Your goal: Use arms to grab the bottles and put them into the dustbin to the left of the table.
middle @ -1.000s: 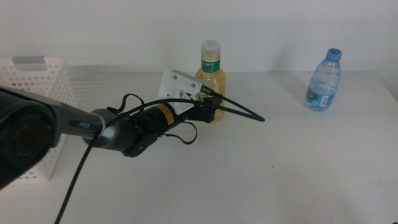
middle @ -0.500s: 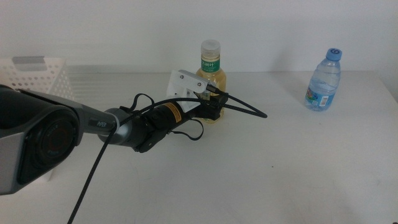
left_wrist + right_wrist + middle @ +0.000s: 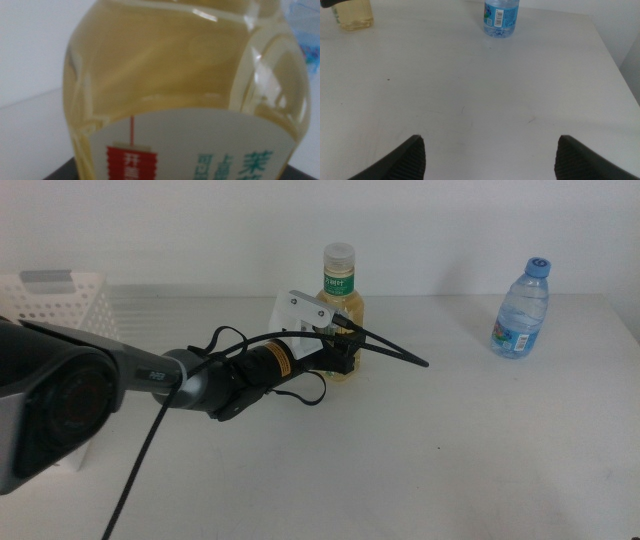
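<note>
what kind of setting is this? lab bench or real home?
Most likely a lab or test bench, not a home: a plain white table against a bare white wall, holding only a tea bottle, a water bottle and a white perforated basket, with robot arms working it.

A plain white table (image 3: pixel 420 470) carries three things — a yellowish tea bottle (image 3: pixel 340 308) mid-back, a small water bottle (image 3: pixel 521 310) far right, a white perforated basket (image 3: pixel 55 305) at left.

Black arm (image 3: pixel 150 380) w/ white housing (image 3: pixel 300 318), yellow label (image 3: pixel 282 358), black cable (image 3: pixel 385 352).
</note>
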